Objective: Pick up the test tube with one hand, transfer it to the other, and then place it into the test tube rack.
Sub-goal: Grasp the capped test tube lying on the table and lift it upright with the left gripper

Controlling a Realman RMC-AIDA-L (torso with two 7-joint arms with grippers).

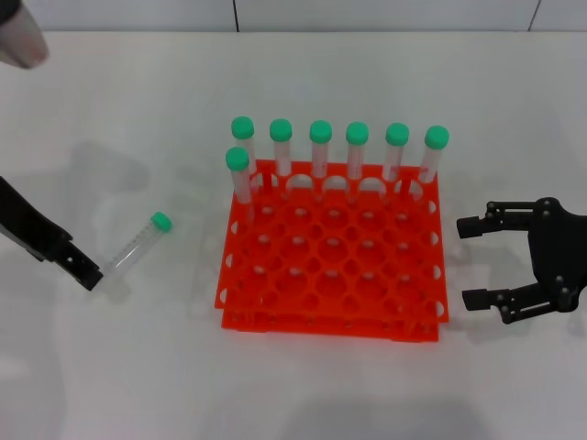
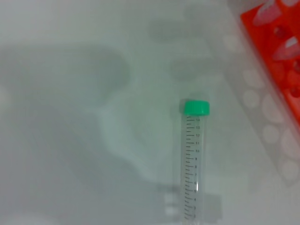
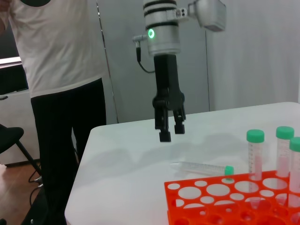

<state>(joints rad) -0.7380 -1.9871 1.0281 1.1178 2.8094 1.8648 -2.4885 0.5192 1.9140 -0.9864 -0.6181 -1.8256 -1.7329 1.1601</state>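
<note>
So basically nothing was done yet; the test tube (image 1: 136, 244) lay flat on the counter (image 1: 110, 367) at the left of the head view, cap toward the orange rack (image 1: 335, 266), still to be picked up, handed over and slotted in. The left gripper (image 3: 169, 132) hung above the tube's clear end, fingers wide apart and pinching nothing. The right gripper (image 1: 477, 263) sat spread wide at the right edge, just beside the rack. Seven capped tubes (image 1: 320, 147) filled the rack's top side; the holes lower down looked free. Loads of bare counter between tube and rack.
</note>
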